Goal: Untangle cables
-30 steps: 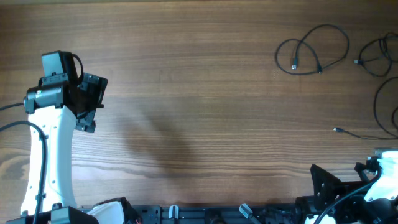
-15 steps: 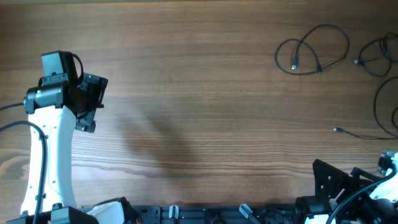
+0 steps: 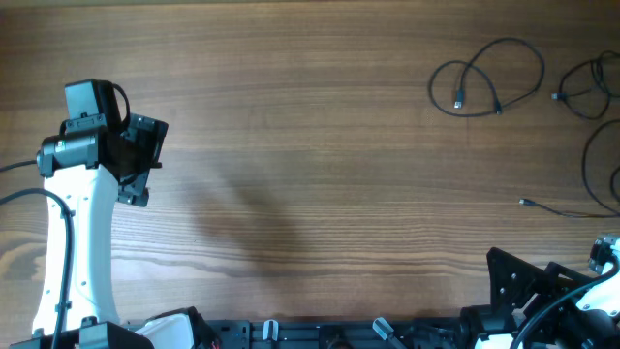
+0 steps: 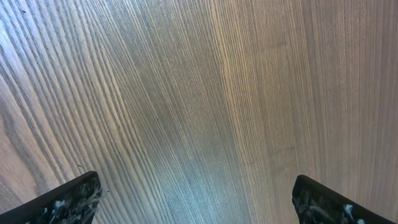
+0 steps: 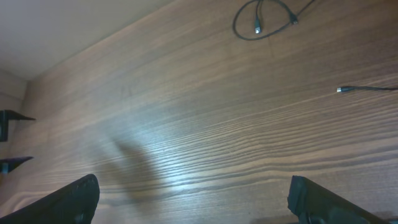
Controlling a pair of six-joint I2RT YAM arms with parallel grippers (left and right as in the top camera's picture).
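Observation:
Thin black cables lie in loose loops at the table's far right. One looped cable [image 3: 489, 78] lies apart; it also shows in the right wrist view [image 5: 264, 18]. Another loop [image 3: 591, 87] and a long cord with a plug end [image 3: 528, 203] lie at the right edge; that plug end shows in the right wrist view [image 5: 341, 90]. My left gripper [image 3: 140, 160] is open and empty over bare wood at the far left [image 4: 196, 205]. My right gripper [image 3: 509, 281] is open and empty near the front edge, well short of the cables [image 5: 193, 202].
The wooden table [image 3: 310, 145] fills the view. The left arm's white link [image 3: 73, 252] stands along the left side. Black mounts and fittings [image 3: 320, 334] line the front edge. My left gripper's fingers show at the left of the right wrist view.
The right gripper has turned in place at the front right corner; its white wrist part slid lower and further right. The left arm and the cables have not moved.

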